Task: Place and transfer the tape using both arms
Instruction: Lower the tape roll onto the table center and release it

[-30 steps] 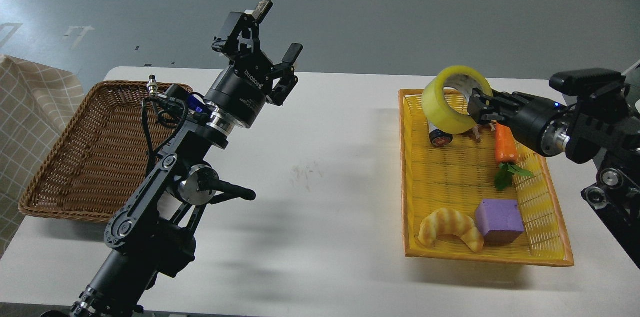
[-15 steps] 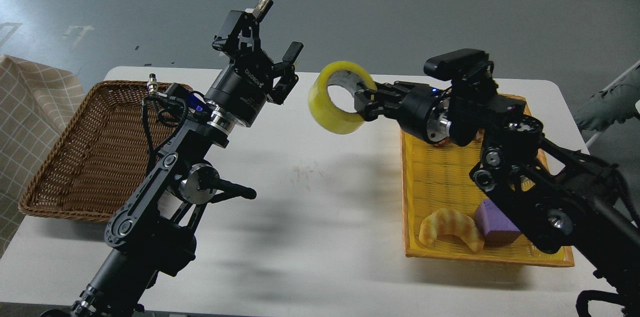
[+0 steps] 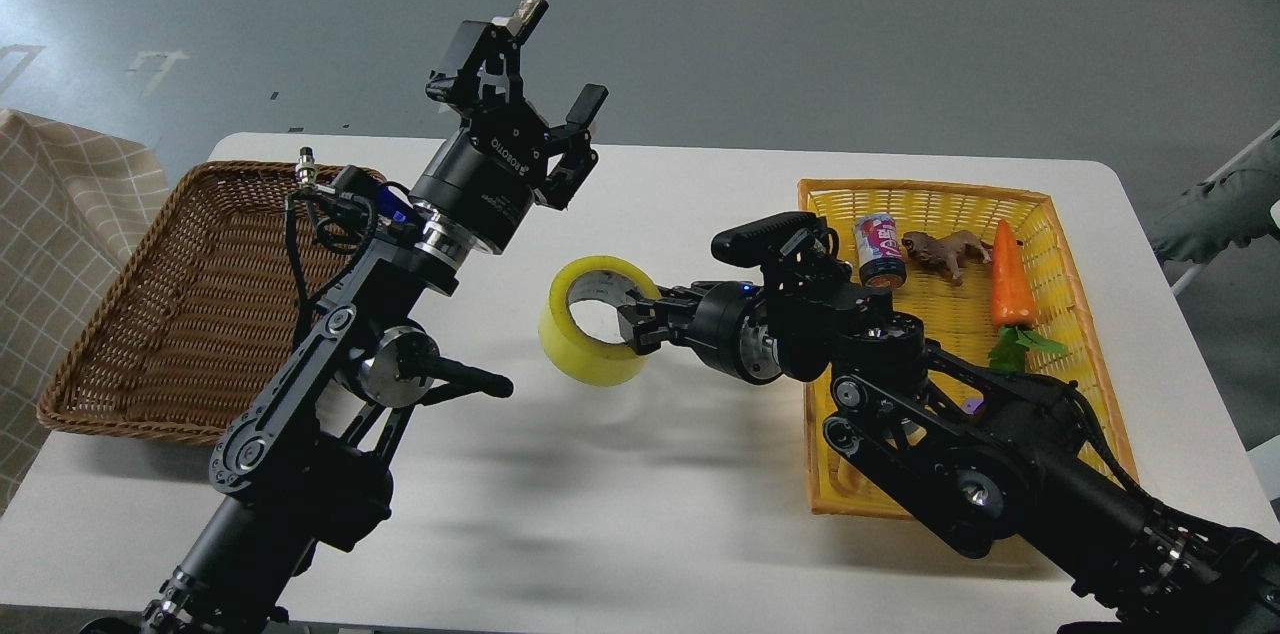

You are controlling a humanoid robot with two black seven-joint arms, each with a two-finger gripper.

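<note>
Right gripper (image 3: 632, 322), clamped on tape (image 3: 592, 321), dropped from mid-air toward table (image 3: 660, 474) centre; placing looked imminent. Left gripper (image 3: 540, 84) stayed raised above-left of tape, fingers spread, empty.

A single head view looks forward and down from above the near edge of the white bench (image 3: 640, 474), taking in its whole width and grey floor beyond. Both arms rise close to the lens from the near left and near right corners.
</note>
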